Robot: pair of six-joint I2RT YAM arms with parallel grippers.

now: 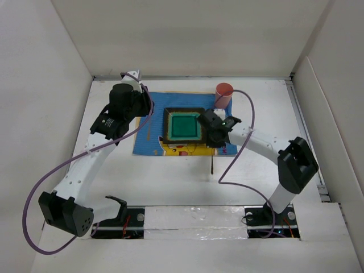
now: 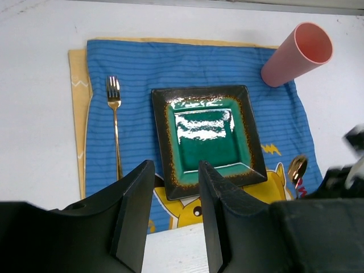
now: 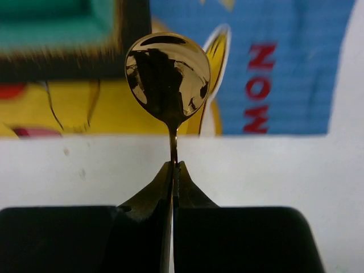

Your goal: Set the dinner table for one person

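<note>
**Spoon pinched beside the plate**

The right gripper [image 3: 173, 169] is clamped on the neck of the gold spoon [image 3: 168, 77]. The spoon's bowl is over the blue placemat [image 2: 136, 62], possibly just clear of it, beside the green plate [image 2: 207, 133]. The left gripper [image 2: 174, 170] hangs parted and empty. The white dinner table [image 1: 170, 182] lies beneath the mat.

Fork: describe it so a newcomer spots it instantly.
Find the blue placemat on the white table. Left of the green square plate lies the fork. It is gold and tined; the gold spoon is held in the right claw.
</note>
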